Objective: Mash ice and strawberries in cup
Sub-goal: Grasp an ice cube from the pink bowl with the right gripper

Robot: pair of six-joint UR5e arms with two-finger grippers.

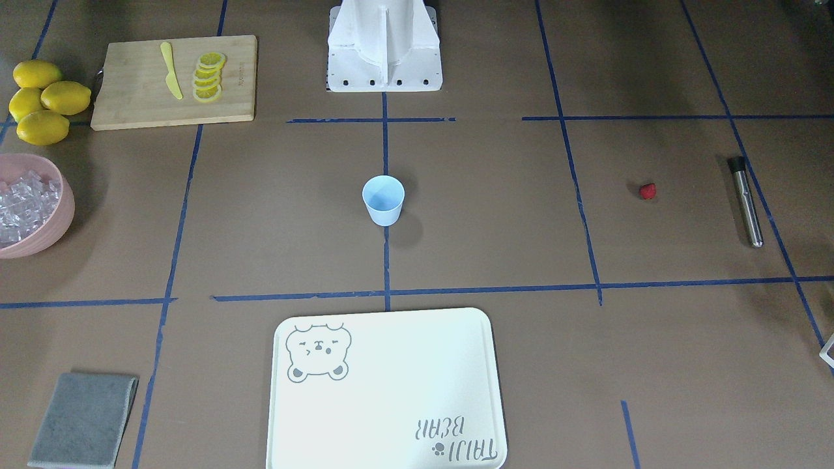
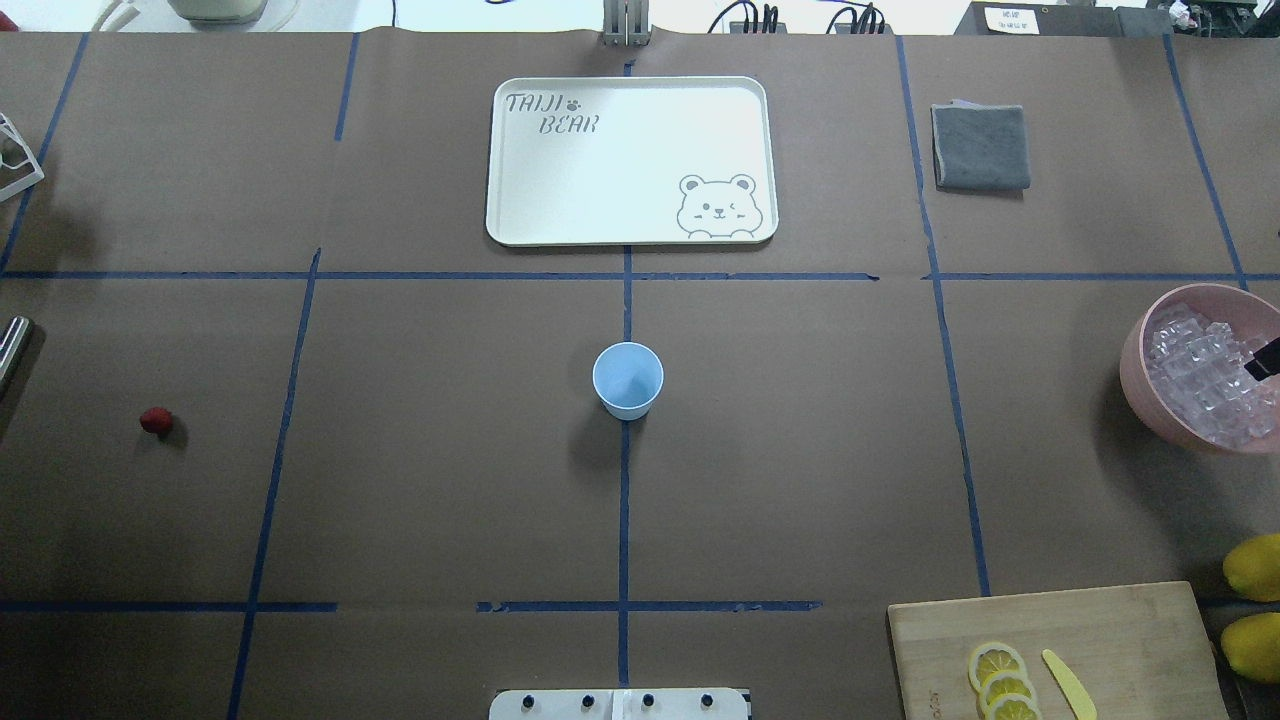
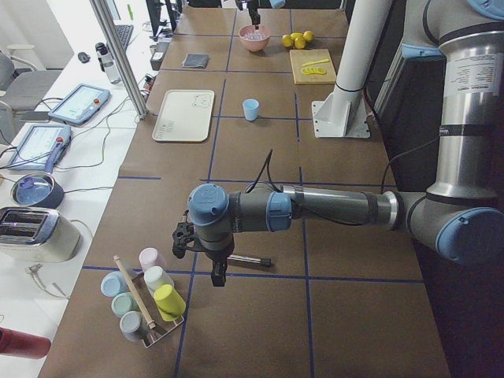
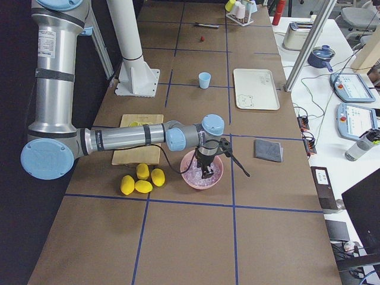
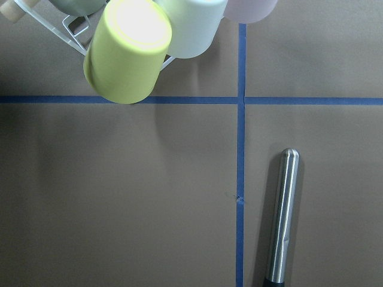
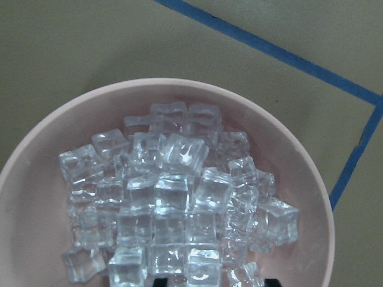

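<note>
The pale blue cup (image 1: 383, 198) stands upright and empty at the table's middle (image 2: 627, 378). One red strawberry (image 1: 647, 191) lies alone on the robot's left side (image 2: 155, 421). The ice (image 6: 173, 209) fills a pink bowl (image 2: 1135, 370) on the robot's right. My right gripper (image 4: 206, 172) hangs just over the ice. Its two tips show apart at the bottom edge of the right wrist view, with nothing between them. My left gripper (image 3: 216, 272) hovers over a steel muddler (image 5: 282, 215). Its fingers show in no wrist or overhead view, so I cannot tell its state.
A white bear tray (image 2: 630, 160) and a grey cloth (image 2: 980, 148) lie on the far side. A wooden board (image 1: 172, 81) holds lemon slices and a yellow knife, with lemons (image 1: 42, 98) beside it. A rack of coloured cups (image 3: 142, 303) stands by the left gripper.
</note>
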